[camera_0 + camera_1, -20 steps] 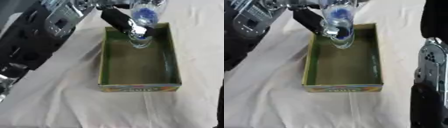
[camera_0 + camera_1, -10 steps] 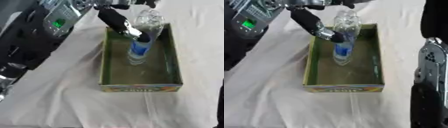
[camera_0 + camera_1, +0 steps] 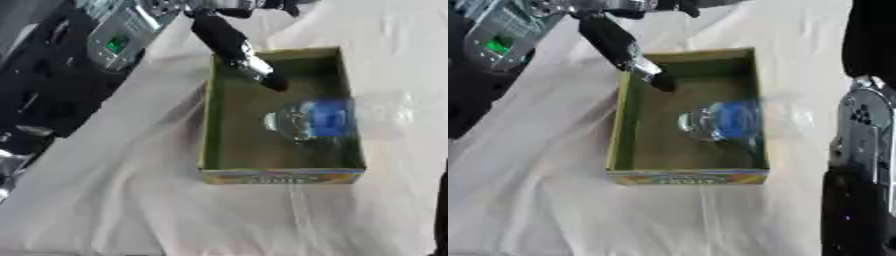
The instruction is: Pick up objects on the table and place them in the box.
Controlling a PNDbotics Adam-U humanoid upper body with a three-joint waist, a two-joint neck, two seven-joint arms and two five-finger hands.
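One bottle with a blue label lies blurred only partly over the box, clear of your left hand, whose fingers slant in over the far left corner, holding nothing, so that release looks done to me.

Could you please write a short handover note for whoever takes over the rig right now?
Left hand: above the far left corner of the box, a finger straight and slanting down into it, holding nothing.
Right hand: not visible; only the right arm shows at the right edge of the right eye view.
Clear plastic bottle with a blue label: blurred, partly over the open green cardboard box's right half, partly out past its right wall; I cannot tell whether it has settled.
Done: the bottle is out of the hand.
Left: no other loose objects show on the white cloth; confirm the bottle has come to rest.
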